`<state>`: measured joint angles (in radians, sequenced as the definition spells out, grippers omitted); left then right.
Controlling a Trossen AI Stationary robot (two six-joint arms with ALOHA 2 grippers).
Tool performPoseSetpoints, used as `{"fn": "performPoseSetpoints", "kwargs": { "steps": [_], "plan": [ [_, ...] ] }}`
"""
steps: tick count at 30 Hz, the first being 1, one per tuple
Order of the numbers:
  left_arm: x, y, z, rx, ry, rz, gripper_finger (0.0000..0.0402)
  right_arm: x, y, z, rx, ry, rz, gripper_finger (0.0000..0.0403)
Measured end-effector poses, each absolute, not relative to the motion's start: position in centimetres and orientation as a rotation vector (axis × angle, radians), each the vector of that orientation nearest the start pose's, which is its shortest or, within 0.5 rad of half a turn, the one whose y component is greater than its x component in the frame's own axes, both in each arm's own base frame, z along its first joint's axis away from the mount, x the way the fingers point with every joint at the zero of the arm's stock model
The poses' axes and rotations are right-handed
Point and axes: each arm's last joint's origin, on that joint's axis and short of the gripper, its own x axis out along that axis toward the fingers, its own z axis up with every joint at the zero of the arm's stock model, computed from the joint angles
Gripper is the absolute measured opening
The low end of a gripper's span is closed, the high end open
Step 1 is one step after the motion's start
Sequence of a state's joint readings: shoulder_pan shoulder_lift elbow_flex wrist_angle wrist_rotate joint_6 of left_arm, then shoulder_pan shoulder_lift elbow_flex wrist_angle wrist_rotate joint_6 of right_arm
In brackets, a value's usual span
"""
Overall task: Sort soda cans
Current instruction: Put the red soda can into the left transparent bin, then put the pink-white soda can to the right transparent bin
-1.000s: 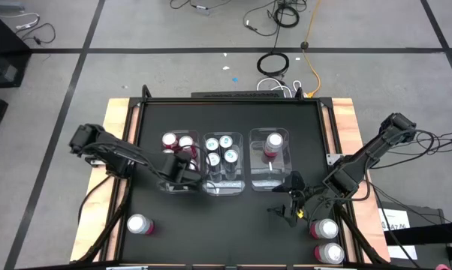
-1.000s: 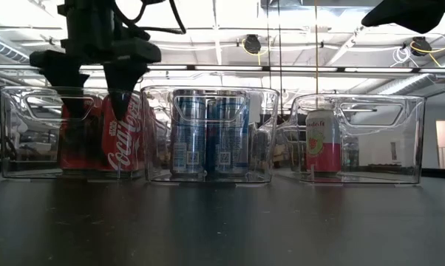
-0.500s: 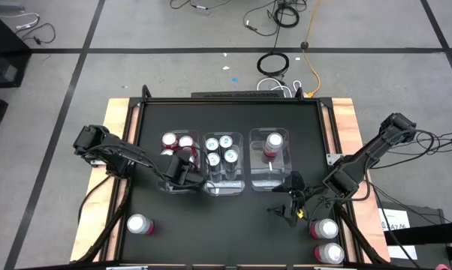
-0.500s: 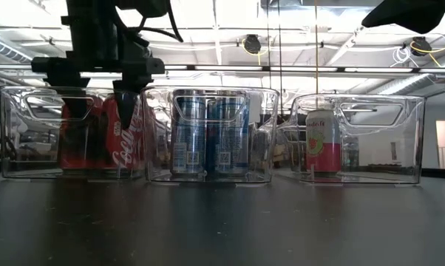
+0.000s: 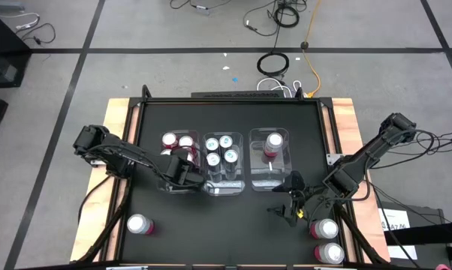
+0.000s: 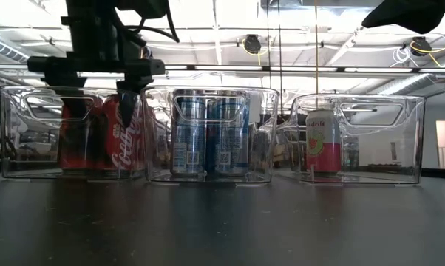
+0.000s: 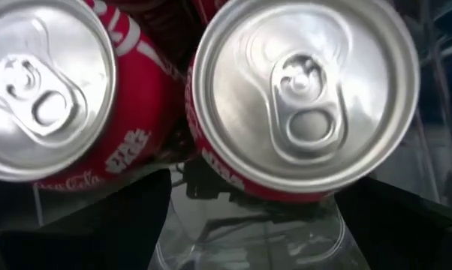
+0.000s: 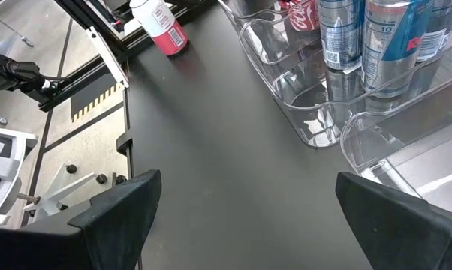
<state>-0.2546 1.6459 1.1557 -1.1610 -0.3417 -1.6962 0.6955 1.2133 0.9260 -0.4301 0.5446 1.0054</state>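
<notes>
Three clear bins stand in a row: the left bin (image 5: pixel 173 161) holds red cans (image 6: pixel 123 140), the middle one blue cans (image 5: pixel 222 150), the right one a pink can (image 5: pixel 273 142). My left gripper (image 5: pixel 182 174) hangs open over the left bin's near end. In the left wrist view its fingers (image 7: pixel 98 225) stand wide apart on either side of a red can's silver top (image 7: pixel 305 97), beside a second red can (image 7: pixel 49 90). My right gripper (image 5: pixel 286 204) is open and empty over the table near the right bin. A pink can (image 5: pixel 139 224) stands loose at the near left.
Two more cans (image 5: pixel 325 229) (image 5: pixel 330 253) stand at the table's near right corner, close beside my right arm. Bare black tabletop (image 5: pixel 218 225) lies between the bins and the near edge. The loose pink can also shows in the right wrist view (image 8: pixel 160 28).
My left gripper has sunk a little lower over the left bin and edged slightly toward the table's right. The near red can's label still faces the same way in the low view.
</notes>
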Motion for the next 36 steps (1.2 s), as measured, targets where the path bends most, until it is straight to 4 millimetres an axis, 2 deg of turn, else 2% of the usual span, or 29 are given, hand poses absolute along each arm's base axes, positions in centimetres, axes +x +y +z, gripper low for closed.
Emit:
{"fn": "performPoseSetpoints", "kwargs": {
  "steps": [6,11,14,21,27,31,36],
  "plan": [
    [27.0,-6.3,21.0,-0.872,1.076,1.239,0.0375,20.1,14.8,27.8,0.556,0.585,-0.156,0.0391],
    [27.4,-6.9,22.2,-0.87,1.08,1.168,0.0375,20.1,14.8,27.8,0.551,0.586,-0.154,0.0391],
    [27.6,-7.0,23.6,-0.865,1.098,1.081,0.0375,20.1,14.8,27.8,0.551,0.586,-0.154,0.0391],
    [27.7,-7.1,28.5,-0.816,1.051,0.85,0.0375,20.1,14.8,27.8,0.556,0.586,-0.156,0.0391],
    [27.5,-7.5,32.2,-0.691,1.018,0.629,0.0375,20.1,14.8,27.8,0.566,0.582,-0.156,0.0391],
    [27.3,-8.1,33.8,-0.531,1.067,0.411,0.0375,20.1,14.8,27.9,0.566,0.581,-0.155,0.0391],
    [27.7,-9.1,34.5,-0.372,1.035,0.226,0.0375,20.1,14.8,27.9,0.567,0.58,-0.155,0.0391]
  ]
}}
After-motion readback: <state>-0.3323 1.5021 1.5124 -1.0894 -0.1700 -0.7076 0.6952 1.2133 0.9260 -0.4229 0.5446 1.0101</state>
